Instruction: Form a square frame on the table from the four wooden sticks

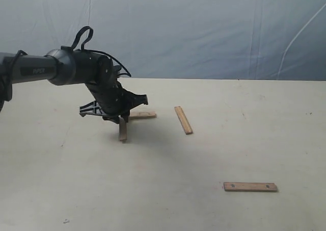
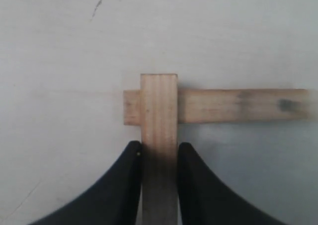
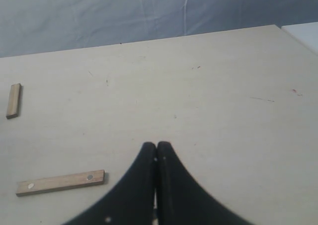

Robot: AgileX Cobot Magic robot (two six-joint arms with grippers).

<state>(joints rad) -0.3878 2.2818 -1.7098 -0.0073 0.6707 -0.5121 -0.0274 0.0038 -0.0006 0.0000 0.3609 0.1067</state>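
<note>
My left gripper (image 1: 122, 120) (image 2: 159, 150) is shut on a wooden stick (image 1: 123, 130) (image 2: 159, 135), held over the end of a second stick (image 1: 142, 115) (image 2: 233, 106) that lies on the table (image 1: 163, 200); the two cross at a right angle. A third stick (image 1: 183, 120) (image 3: 13, 100) lies slanted just to the right. The fourth stick (image 1: 250, 186) (image 3: 60, 182), with a small hole near each end, lies at the front right. My right gripper (image 3: 157, 148) is shut on nothing; it does not show in the exterior view. No square frame is formed.
A blue-grey cloth backdrop (image 1: 204, 32) hangs behind the table's far edge. The left arm (image 1: 61, 68) reaches in from the left above the table. A small dark speck (image 1: 66, 221) marks the front left of the surface.
</note>
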